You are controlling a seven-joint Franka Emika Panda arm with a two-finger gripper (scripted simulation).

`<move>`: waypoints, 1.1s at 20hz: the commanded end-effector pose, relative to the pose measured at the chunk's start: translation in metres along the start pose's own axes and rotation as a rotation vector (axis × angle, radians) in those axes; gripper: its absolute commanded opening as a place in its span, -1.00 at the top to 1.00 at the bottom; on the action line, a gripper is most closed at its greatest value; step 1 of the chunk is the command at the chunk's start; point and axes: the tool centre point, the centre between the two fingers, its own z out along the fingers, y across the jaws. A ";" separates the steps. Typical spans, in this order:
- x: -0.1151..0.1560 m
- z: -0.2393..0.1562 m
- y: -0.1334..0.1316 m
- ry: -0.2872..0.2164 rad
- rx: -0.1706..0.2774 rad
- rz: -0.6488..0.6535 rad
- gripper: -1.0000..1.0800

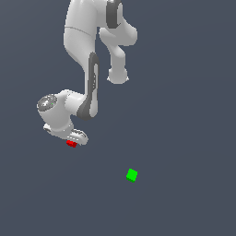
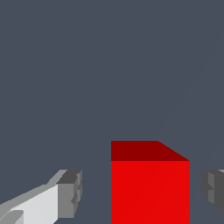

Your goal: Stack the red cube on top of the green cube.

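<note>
Wrist view shows our gripper [image 2: 140,192] spread open, the red cube [image 2: 150,188] between the fingertips [image 2: 70,192] with a gap on each side, so we have not clamped it yet. We judge the task barely begun: grasp, carry and stack all remain. In the exterior view the red cube [image 1: 71,144] sits under our gripper [image 1: 73,139]; the green cube [image 1: 132,175] lies well apart, toward four o'clock. Being cubes, neither has a long axis; the red one faces the wrist camera nearly square.
</note>
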 end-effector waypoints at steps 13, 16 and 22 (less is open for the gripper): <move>0.002 0.009 0.000 0.001 0.000 -0.001 1.00; 0.001 0.009 0.000 0.001 0.000 -0.001 1.00; 0.001 -0.001 0.000 0.001 0.000 -0.001 1.00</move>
